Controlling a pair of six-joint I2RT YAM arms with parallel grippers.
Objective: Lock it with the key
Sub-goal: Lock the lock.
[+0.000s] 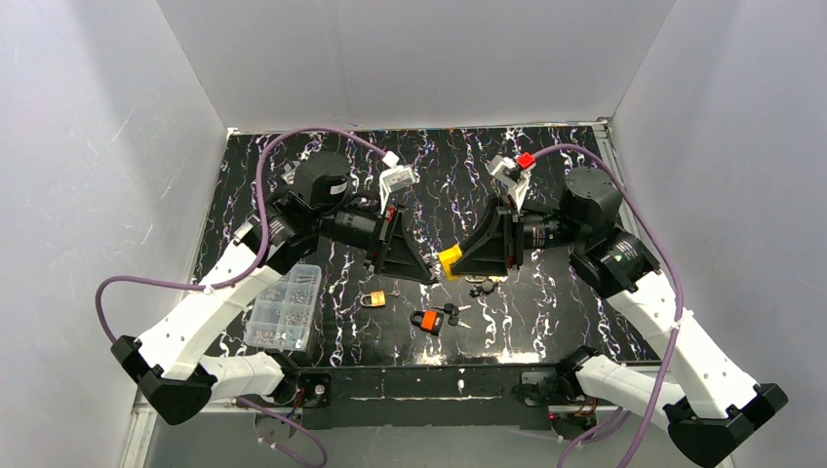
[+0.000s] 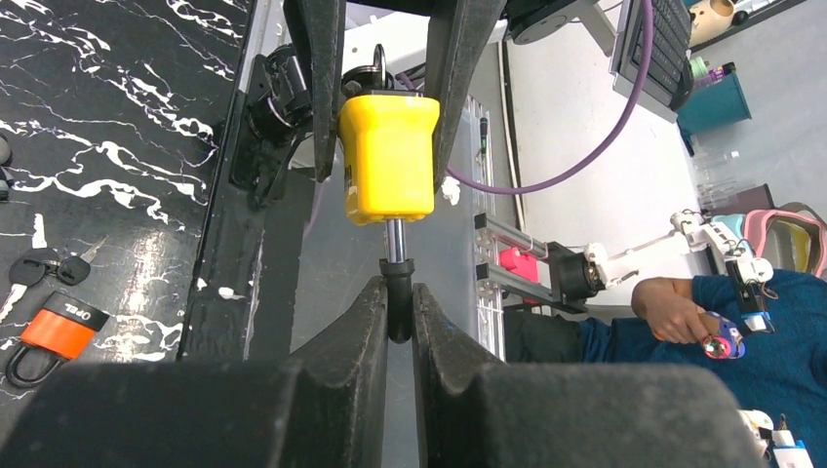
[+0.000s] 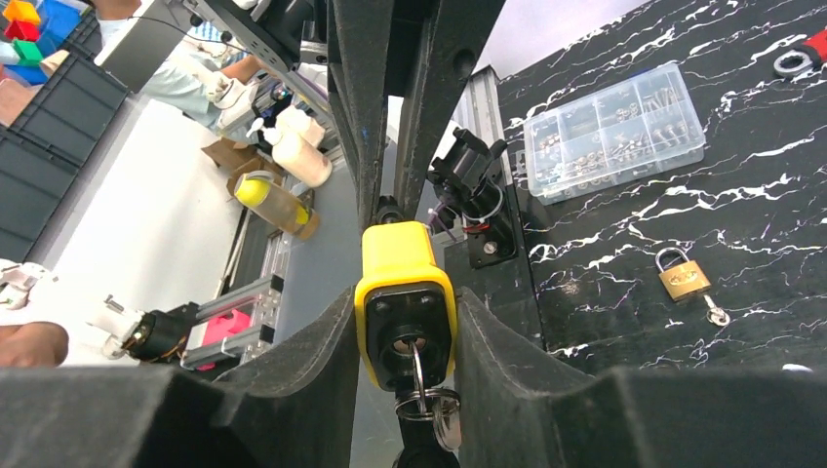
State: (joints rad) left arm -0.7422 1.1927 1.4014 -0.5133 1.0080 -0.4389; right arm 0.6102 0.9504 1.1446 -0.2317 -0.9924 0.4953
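Two grips on one yellow padlock (image 2: 388, 156), I see: left gripper (image 2: 398, 312) pinches its shackle (image 2: 396, 258), right gripper (image 3: 405, 331) squeezes the body. Its axis lies level, key (image 3: 429, 405) end rightward. Clear box (image 3: 614, 132) holds screws (image 3: 585, 146).

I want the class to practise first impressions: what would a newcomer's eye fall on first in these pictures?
The yellow padlock held in mid-air: the right gripper clamps its body, the left gripper is shut on its shackle. A key sits in its keyhole. Below, an orange padlock and a brass padlock lie on the black marbled table.
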